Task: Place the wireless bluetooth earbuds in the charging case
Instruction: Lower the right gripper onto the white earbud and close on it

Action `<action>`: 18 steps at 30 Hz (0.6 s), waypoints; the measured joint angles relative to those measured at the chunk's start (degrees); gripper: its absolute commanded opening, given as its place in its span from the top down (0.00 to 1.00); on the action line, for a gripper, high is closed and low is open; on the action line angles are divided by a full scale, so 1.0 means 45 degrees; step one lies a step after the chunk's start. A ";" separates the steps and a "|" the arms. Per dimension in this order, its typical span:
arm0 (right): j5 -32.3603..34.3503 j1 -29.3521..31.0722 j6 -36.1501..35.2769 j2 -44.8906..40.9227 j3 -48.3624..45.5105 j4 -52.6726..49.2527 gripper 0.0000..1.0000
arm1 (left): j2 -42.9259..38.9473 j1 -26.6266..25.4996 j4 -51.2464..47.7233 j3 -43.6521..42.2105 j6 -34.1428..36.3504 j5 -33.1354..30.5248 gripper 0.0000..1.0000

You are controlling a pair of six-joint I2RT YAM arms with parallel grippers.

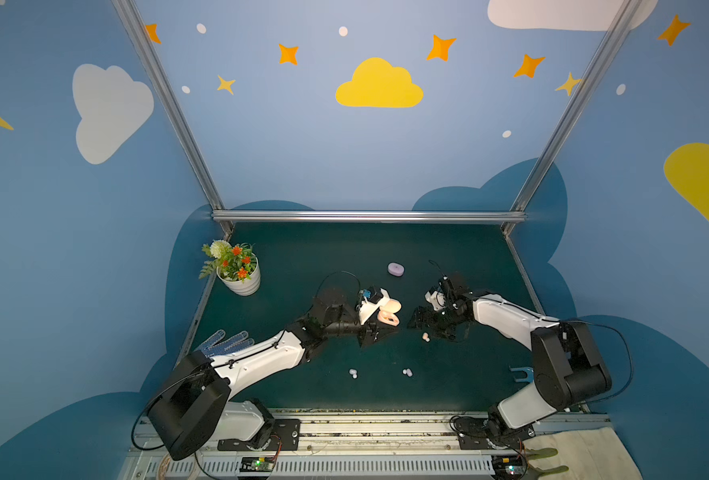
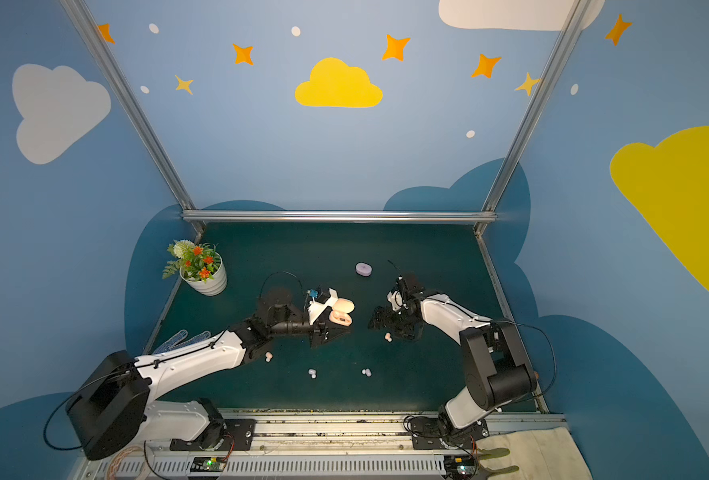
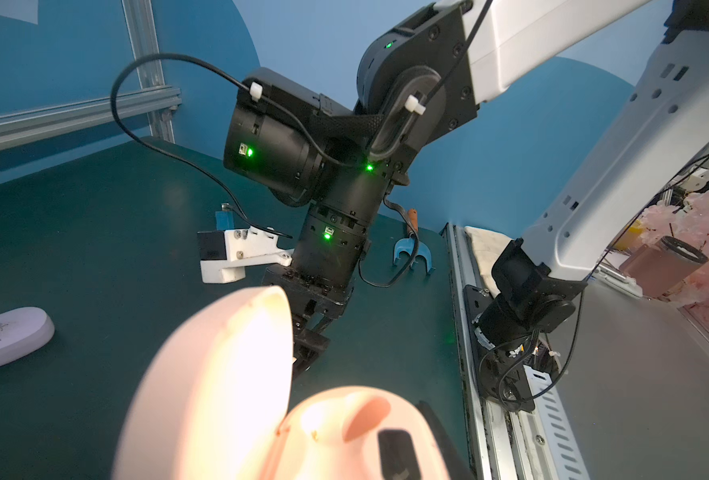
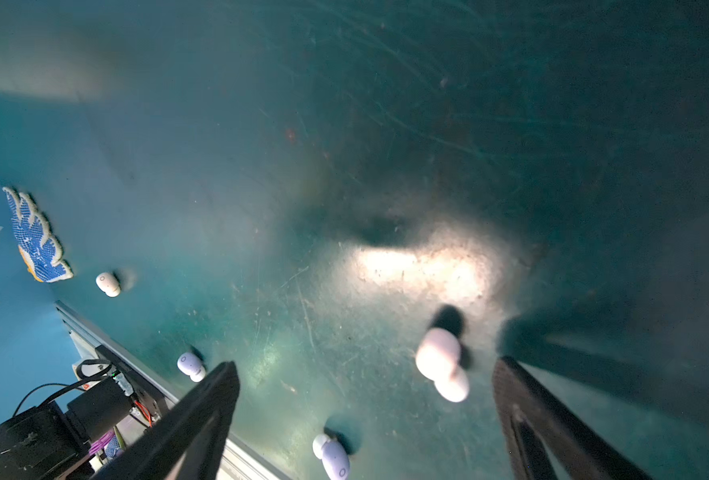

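Note:
An open peach-pink charging case hangs above the mat's middle, and my left gripper is shut on its base. The left wrist view shows its raised lid and base close up. My right gripper stands open just above the mat. A peach earbud lies between its fingers, nearer one of them and untouched. Two lavender earbuds lie nearer the front. Another pale earbud lies beside the left arm.
A shut lavender case lies behind the grippers. A white flower pot stands at the back left, a blue dotted glove under the left arm, and a blue tool by the right arm.

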 measured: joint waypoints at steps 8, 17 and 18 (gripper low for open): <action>0.1399 0.0447 0.0092 0.0131 0.0942 -0.1107 0.24 | 0.0000 0.0000 0.0000 0.0000 -0.0092 0.0000 0.76; 0.3123 0.1292 0.0141 0.0884 0.1413 -0.1880 0.50 | -0.0117 0.0000 -0.0005 -0.0005 -0.0131 -0.0010 0.77; 0.3211 0.1307 0.0102 0.0947 0.1438 -0.1914 0.52 | -0.0121 0.0000 0.0000 -0.0005 -0.0131 -0.0010 0.77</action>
